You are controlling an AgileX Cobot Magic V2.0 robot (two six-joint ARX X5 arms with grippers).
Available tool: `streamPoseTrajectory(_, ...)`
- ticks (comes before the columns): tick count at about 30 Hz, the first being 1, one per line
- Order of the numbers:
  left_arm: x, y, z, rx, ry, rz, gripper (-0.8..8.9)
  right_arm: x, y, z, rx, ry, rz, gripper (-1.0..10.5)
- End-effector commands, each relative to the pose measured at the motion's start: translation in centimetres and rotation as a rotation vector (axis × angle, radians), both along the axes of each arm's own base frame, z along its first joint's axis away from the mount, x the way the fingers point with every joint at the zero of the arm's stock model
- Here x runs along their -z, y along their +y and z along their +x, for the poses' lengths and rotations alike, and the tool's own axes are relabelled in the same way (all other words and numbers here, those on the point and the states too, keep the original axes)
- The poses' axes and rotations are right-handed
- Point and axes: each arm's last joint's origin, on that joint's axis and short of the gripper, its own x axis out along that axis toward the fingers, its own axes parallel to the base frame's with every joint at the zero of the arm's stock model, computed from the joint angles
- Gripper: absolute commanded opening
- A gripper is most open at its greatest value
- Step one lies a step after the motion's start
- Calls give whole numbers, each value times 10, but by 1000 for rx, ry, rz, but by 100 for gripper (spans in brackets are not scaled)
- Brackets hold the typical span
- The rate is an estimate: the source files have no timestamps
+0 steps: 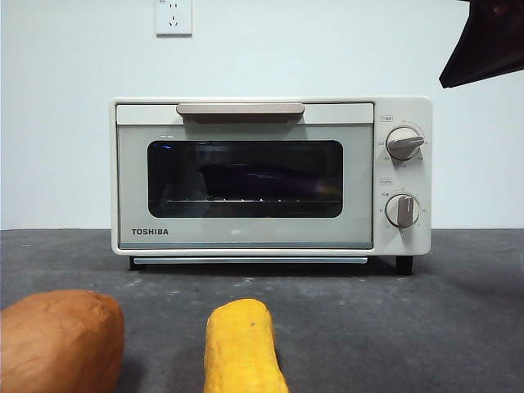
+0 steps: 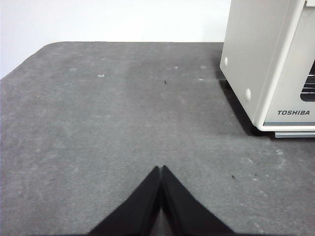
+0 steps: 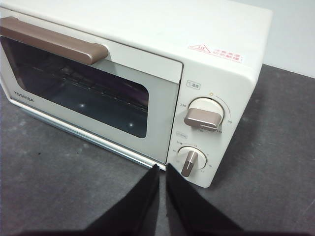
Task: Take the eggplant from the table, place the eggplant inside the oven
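The cream-white oven [image 1: 246, 233] stands at the middle of the table [image 1: 368, 327] with its glass door closed. Behind the glass, a long dark shape with a purple sheen lies on the rack: the eggplant [image 1: 246, 178], dim through the door. My right gripper [image 3: 162, 167] hovers shut and empty in front of the oven's knob side [image 3: 199, 118], its jaws almost touching. My left gripper [image 2: 161, 167] is shut over bare table, off the oven's side wall [image 2: 251, 54]. In the front view only a black arm tip [image 1: 485, 42] shows, at the top right corner.
A yellow corn cob [image 1: 242, 348] and an orange-brown sweet potato [image 1: 59, 340] lie on the table's near edge in front of the oven. A wall socket [image 1: 173, 16] sits on the white wall behind.
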Motion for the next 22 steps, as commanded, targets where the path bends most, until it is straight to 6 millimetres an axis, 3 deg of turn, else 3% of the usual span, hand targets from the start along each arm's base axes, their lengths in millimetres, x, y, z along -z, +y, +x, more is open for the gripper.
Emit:
streamPoseTrajectory(1, 6, 0, 1, -3, 18, 2, 8, -4, 2, 0, 1, -9, 18, 5)
streamPoseTrajectory(7, 6, 0, 1, -3, 18, 2, 8, -4, 1, -1, -1, -7, 8, 5)
streamPoseTrajectory(15, 6, 0, 1, -3, 18, 2, 8, -17, -46, -31, 155, -215, -18, 5)
streamPoseTrajectory(22, 6, 0, 1, -3, 18, 2, 8, 23, -79, -44, 290, -277, 24, 5)
